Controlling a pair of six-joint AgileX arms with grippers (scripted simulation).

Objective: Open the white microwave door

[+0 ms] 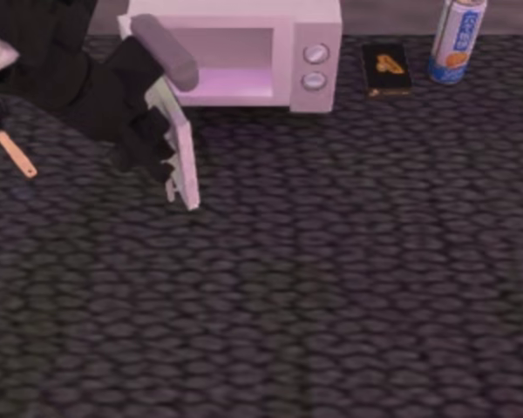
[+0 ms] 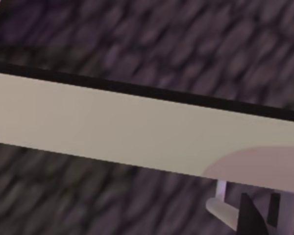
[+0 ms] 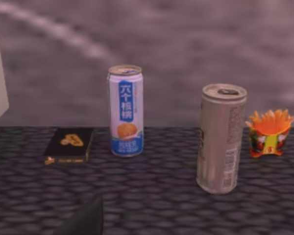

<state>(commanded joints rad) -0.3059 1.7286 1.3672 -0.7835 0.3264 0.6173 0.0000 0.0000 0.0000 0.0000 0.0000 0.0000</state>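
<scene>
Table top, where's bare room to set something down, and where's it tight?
Bare: the whole near stretch of the mat, in front of the microwave and right of its open door. Crowded: the far right edge, with the black box, blue-white can, silver can and fries carton; far left, the left gripper at the door.

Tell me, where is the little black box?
In the top view the black box lies at the table's back right, between the microwave's knob panel and the blue-and-white can.
</scene>
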